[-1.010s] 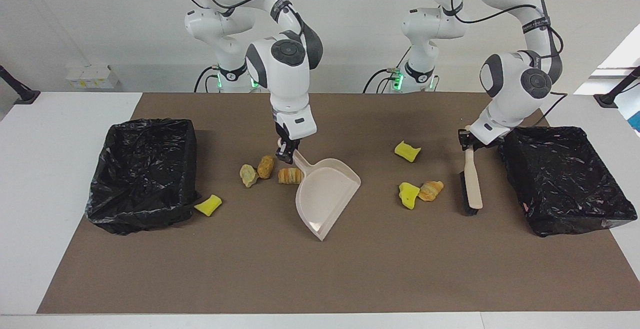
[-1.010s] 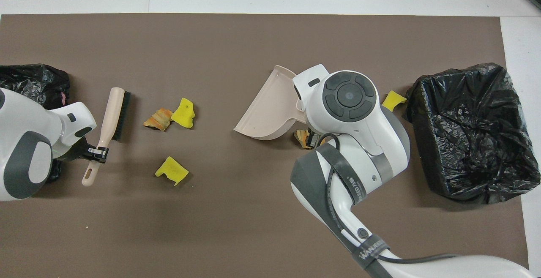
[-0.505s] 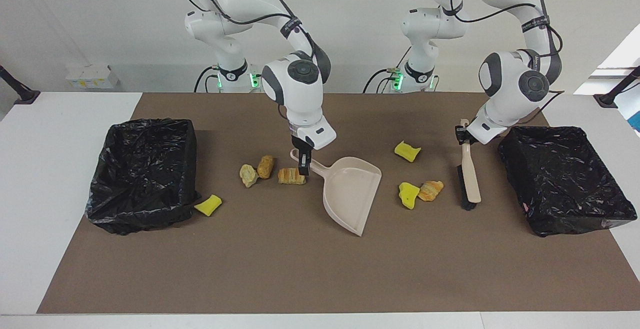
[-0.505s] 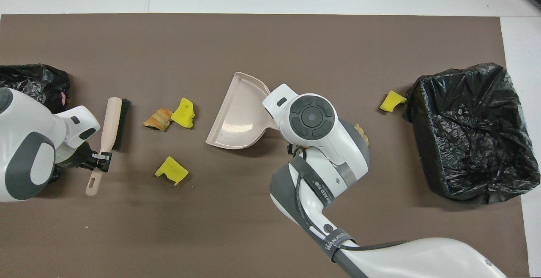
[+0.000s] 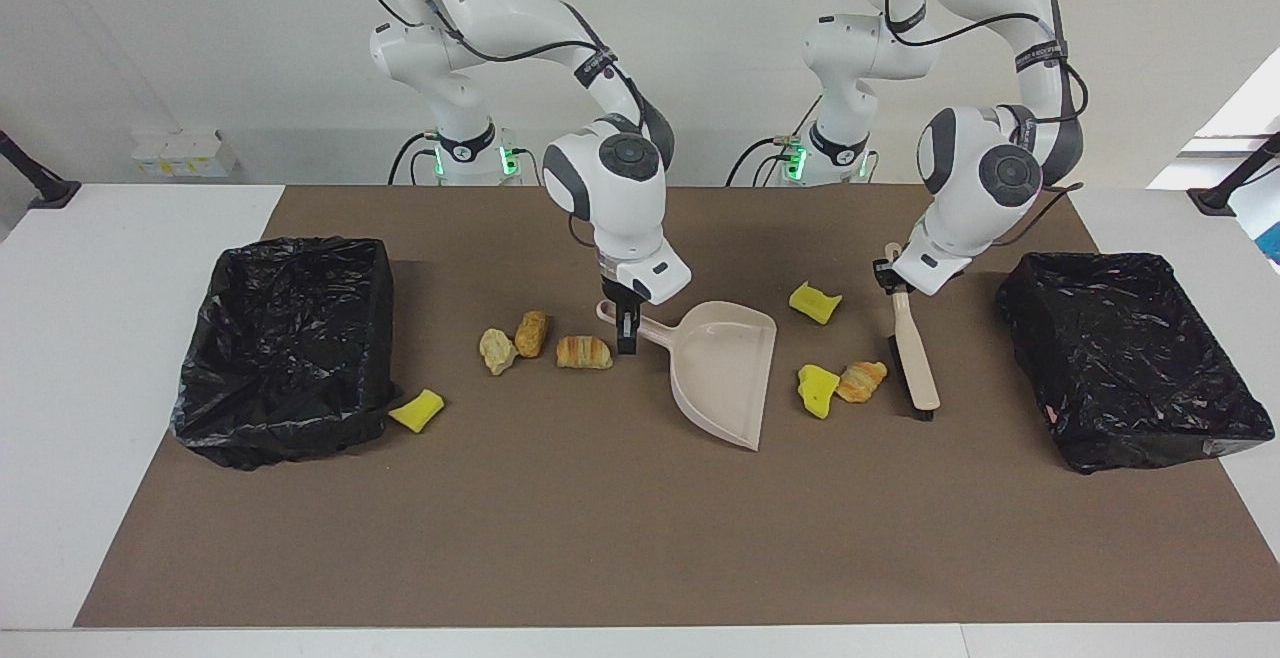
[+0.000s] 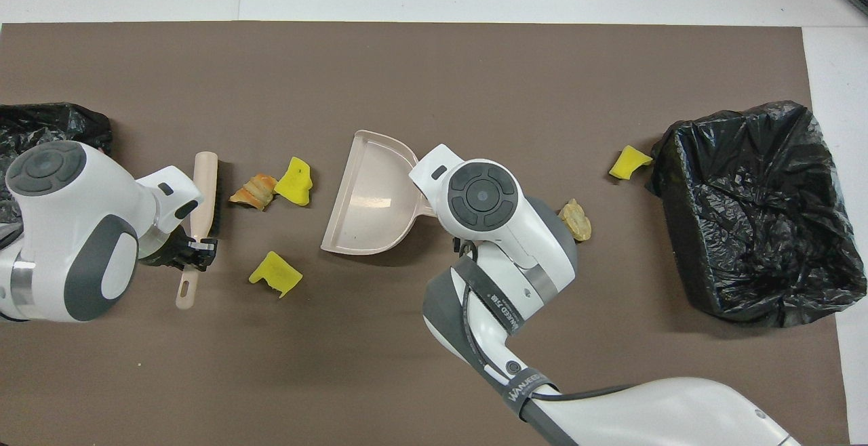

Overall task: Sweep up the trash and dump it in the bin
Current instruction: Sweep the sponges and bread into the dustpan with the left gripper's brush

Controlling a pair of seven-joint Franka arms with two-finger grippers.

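My right gripper (image 5: 627, 331) is shut on the handle of the beige dustpan (image 5: 728, 368), which lies on the mat mid-table with its mouth facing my left arm's end of the table. My left gripper (image 5: 888, 274) is shut on the handle of the brush (image 5: 914, 358), whose bristles stand beside a croissant piece (image 5: 863, 380) and a yellow wedge (image 5: 818, 390). Another yellow wedge (image 5: 815, 302) lies nearer the robots. Beside the dustpan handle lie a croissant (image 5: 583, 352), a brown pastry (image 5: 531, 333) and a beige lump (image 5: 496, 350). A third wedge (image 5: 416, 410) touches the bin (image 5: 300, 250).
Two bins lined with black bags stand on the brown mat, one at the right arm's end of the table and one (image 5: 1120, 263) at the left arm's end. In the overhead view the right arm's wrist (image 6: 485, 198) covers the pastries by the dustpan handle.
The right arm has slid the dustpan toward the left arm's end and turned it. The left arm has carried the brush toward the middle, up beside the croissant and wedge.
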